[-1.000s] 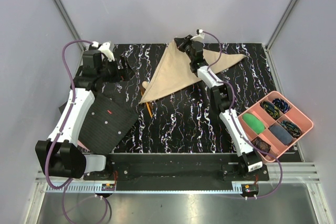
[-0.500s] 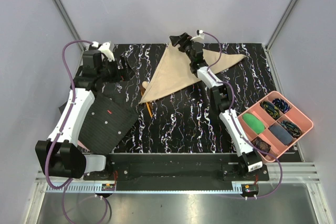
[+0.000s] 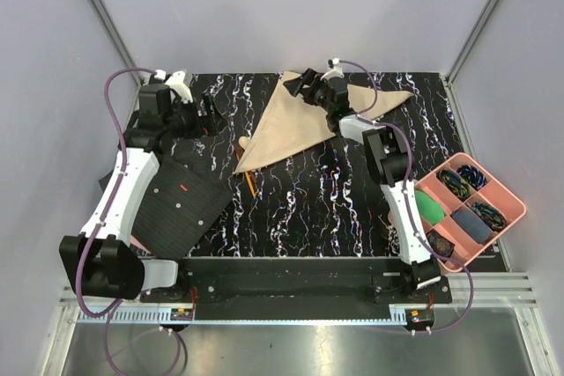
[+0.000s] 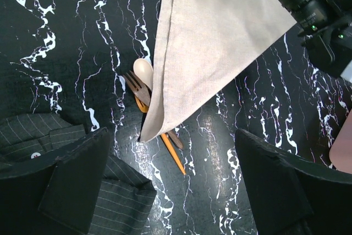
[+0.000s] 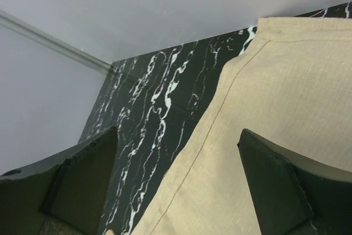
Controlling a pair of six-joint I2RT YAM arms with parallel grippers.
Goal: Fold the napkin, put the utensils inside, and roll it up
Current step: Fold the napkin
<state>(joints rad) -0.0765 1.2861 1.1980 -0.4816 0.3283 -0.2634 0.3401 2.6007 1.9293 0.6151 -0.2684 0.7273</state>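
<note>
Left and right jaws wide open, empty; napkin folded at upper centre, utensils half under its lower-left tip; risks unfolding or scattering them if snagged at next grasp.

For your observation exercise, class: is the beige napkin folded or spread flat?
Folded: the napkin lies as a triangle, and the right wrist view shows one layer's edge atop another.
</note>
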